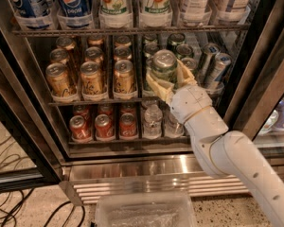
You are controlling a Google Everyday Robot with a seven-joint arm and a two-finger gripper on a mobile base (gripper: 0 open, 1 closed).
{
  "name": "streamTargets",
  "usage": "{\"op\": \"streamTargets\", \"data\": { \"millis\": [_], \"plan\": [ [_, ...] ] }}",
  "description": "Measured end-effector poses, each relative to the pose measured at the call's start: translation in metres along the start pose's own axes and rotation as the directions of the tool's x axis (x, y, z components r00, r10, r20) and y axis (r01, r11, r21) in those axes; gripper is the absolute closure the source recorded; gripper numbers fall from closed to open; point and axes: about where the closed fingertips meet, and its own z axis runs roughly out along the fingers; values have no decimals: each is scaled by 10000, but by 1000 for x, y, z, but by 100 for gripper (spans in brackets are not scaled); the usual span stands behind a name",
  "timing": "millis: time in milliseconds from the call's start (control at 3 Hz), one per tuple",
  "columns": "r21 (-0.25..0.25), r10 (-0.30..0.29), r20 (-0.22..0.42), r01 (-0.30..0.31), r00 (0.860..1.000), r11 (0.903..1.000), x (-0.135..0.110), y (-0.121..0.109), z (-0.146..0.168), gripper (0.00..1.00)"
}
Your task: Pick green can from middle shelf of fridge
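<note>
The fridge (pixel 71 169) stands open with dark wire racks. The middle shelf (pixel 92 100) holds rows of gold cans on the left and green cans behind and to the right. My gripper (pixel 166 79) is at the front of this shelf, right of the gold cans. Its tan fingers (pixel 156 87) are shut on a green can (pixel 164 66), held upright with its silver top showing, at about the shelf's front rail. More green cans (pixel 176 41) stand deeper on the shelf.
Gold cans (pixel 91 78) line the shelf's left half. Slim silver-blue cans (pixel 213 65) stand at the right. Large soda bottles (pixel 112 4) fill the rack above. Red cans (pixel 105 125) and water bottles (pixel 152 121) sit below. A clear bin (pixel 144 211) and floor cables (pixel 9 202) are near.
</note>
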Motion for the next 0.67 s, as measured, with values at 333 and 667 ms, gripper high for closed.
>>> {"op": "streamTargets", "data": {
  "millis": [333,667],
  "plan": [
    [-1137,412,-475,-463,9980,9924,-7,4,-13,100],
    [-2259,1169,-1077,-1388,9873,9642,-4,17,-29,100]
  ]
}}
